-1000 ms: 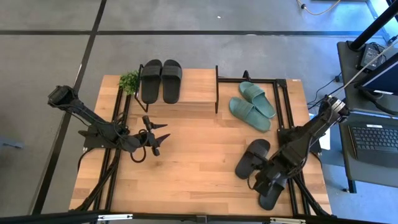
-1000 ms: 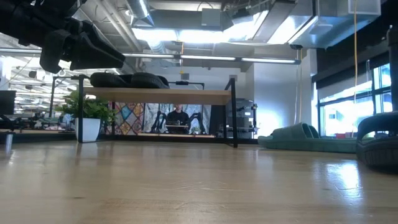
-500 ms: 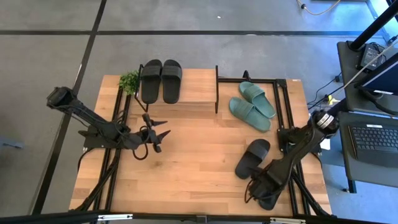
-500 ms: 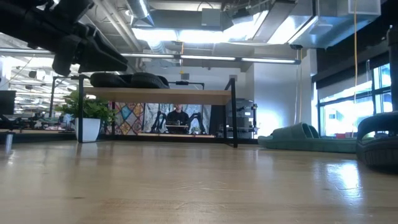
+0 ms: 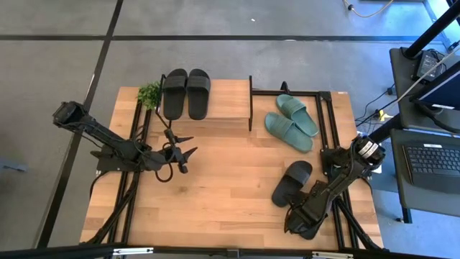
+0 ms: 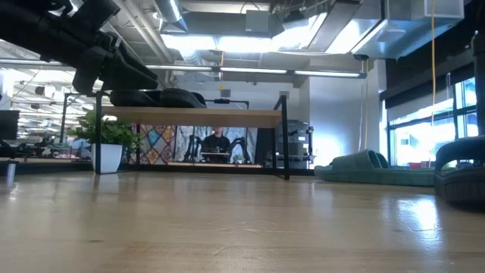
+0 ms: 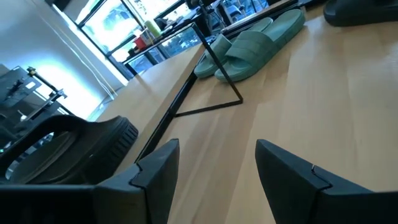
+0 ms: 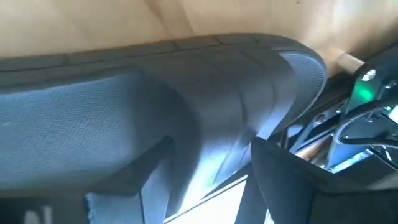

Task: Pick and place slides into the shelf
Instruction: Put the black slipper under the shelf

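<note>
Your right gripper [image 5: 300,219] is low at the table's 5 o'clock corner, its fingers apart around a black slide [image 8: 155,118]; you cannot tell if they pinch it yet. The slide looks soft, bendy and light, so grab its edge or wide strap. Another black slide [image 5: 292,183] lies just beside it. Your left gripper [image 5: 185,154] hovers open at 9 o'clock, near the shelf [image 5: 228,101].
</note>
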Available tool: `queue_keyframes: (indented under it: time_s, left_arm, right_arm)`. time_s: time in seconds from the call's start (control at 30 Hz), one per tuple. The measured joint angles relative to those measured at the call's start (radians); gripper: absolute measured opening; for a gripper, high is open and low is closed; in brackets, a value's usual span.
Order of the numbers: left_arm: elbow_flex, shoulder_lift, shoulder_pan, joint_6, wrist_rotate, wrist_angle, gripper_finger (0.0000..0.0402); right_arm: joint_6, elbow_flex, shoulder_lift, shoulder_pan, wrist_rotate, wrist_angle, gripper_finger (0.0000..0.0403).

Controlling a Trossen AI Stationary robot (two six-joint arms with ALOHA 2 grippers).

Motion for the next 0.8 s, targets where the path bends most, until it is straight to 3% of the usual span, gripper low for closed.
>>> queue_keyframes:
  time_s: [0.23,0.37,0.8]
  left_arm:
    - [0.0,0.0,0.0,0.0,0.006,0.0,0.0204]
    - [0.0,0.0,0.0,0.0,0.006,0.0,0.0204]
    - [0.0,0.0,0.0,0.001,0.007,0.0,0.0204]
  right_arm:
    - [0.004,0.0,0.05,0.0,0.004,-0.053,0.0209]
    - [0.004,0.0,0.053,0.0,0.005,-0.061,0.0186]
    - [-0.03,0.0,0.053,-0.001,-0.037,-0.066,0.0017]
